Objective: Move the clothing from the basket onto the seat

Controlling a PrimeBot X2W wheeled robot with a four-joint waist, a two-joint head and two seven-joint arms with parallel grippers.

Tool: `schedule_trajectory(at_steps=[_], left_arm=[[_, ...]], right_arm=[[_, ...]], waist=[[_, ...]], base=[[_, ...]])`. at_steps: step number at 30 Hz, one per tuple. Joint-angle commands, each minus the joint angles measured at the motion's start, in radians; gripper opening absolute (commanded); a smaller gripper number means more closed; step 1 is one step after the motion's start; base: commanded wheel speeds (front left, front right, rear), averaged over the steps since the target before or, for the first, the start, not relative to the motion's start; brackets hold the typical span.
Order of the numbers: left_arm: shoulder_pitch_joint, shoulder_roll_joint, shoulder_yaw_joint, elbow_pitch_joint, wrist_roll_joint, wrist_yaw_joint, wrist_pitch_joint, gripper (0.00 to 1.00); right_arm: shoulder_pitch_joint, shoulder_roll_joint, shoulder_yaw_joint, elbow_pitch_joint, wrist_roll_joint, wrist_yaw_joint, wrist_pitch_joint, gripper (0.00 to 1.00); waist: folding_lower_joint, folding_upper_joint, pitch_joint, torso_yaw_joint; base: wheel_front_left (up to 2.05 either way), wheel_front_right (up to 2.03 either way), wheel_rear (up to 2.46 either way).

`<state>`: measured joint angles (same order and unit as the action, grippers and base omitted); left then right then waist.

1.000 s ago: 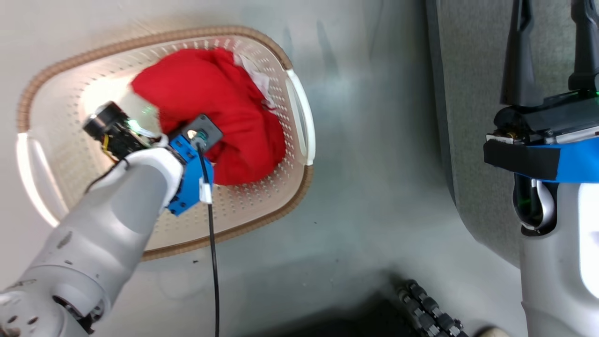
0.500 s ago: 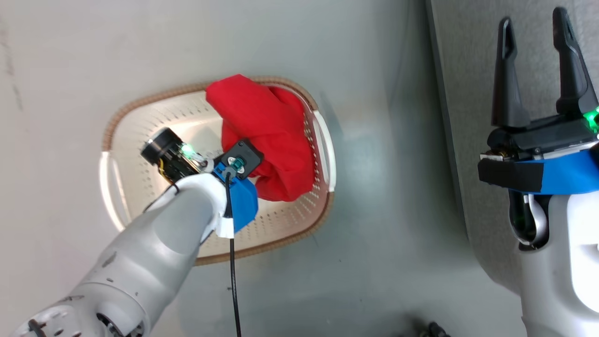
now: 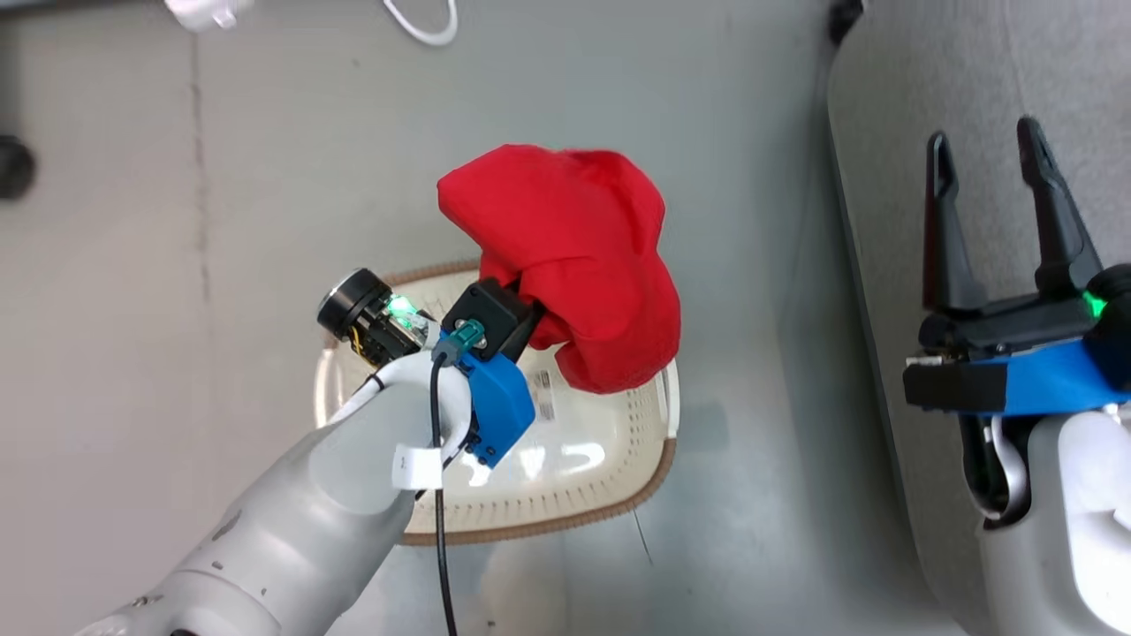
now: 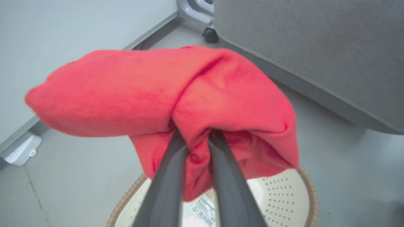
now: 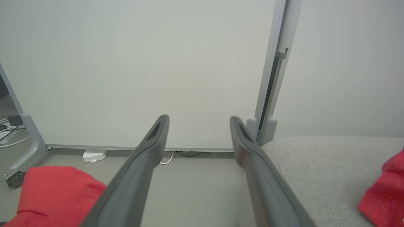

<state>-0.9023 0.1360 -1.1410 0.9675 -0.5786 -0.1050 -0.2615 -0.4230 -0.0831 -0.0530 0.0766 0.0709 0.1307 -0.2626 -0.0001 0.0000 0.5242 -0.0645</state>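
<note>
Left pincer point(image 4: 197, 140) is clamped on a fold of the clothing point(image 3: 565, 256). Its two dark fingers are pressed close with red cloth pinched between them, and the rest of the garment bunches into a soft lump draped over and around the tips. The lump hangs in the air above the far end of the basket point(image 3: 548, 521) and touches nothing below it. In the head view its longer side runs slantwise from upper left to lower right. Beneath it the basket's pale perforated base shows bare, with the label sticker point(image 3: 541, 395) plain to see. The forearm and the cloth hide part of the inside, so I cannot tell whether the basket is quite empty. The basket stands on the grey floor point(image 3: 265, 221), and a strip of that floor separates it from the seat point(image 3: 884, 106), whose rounded edge runs up the right of the head view. The seat therefore lies to the robot's right of the held garment. I judge the carry must go sideways that way, high enough for the hanging cloth to clear the basket rim and the cushion's edge. The right pincer point(image 3: 982, 134) hovers over the seat with its fingers wide apart and nothing between them, so it is nearer the cushion than the left pincer, which has the load. Another red piece point(image 5: 383, 189) lies on the cushion at the right edge of the right wrist view.
</note>
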Motion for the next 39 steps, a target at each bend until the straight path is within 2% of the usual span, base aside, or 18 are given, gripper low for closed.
schedule_trajectory(at_steps=[1, 7, 17, 32, 39], left_arm=[[0.016, 0.006, 0.024, -0.03, 0.014, 0.007, -0.005, 0.0], [0.07, 0.017, 0.109, -0.126, 0.062, 0.017, -0.005, 0.0], [0.11, -0.007, 0.222, -0.227, 0.126, 0.011, -0.005, 0.0], [0.098, -0.041, 0.264, -0.25, 0.174, -0.014, -0.005, 0.0], [0.101, -0.05, 0.267, -0.243, 0.175, -0.019, -0.005, 0.0]], right_arm=[[0.023, -0.007, -0.003, 0.006, -0.004, 0.0, -0.003, 1.0], [0.079, -0.005, -0.003, 0.025, -0.004, 0.0, -0.003, 1.0], [0.166, -0.002, -0.008, 0.051, -0.002, 0.0, -0.003, 1.0], [0.257, 0.013, 0.006, 0.073, 0.006, 0.0, -0.003, 1.0], [0.277, 0.001, 0.071, 0.074, 0.0, 0.0, -0.003, 1.0]], waist=[[0.0001, 0.0, -0.072, 0.031], [0.0001, 0.0, -0.171, 0.048], [0.0001, 0.0, -0.302, 0.069], [0.0001, 0.0, -0.429, 0.09], [0.0001, 0.0, -0.441, 0.094]], base=[[0.0, 0.0, 0.0], [0.0, 0.0, 0.0], [0.0, 0.0, 0.0], [0.0, 0.0, 0.0], [0.0, 0.0, 0.0]])
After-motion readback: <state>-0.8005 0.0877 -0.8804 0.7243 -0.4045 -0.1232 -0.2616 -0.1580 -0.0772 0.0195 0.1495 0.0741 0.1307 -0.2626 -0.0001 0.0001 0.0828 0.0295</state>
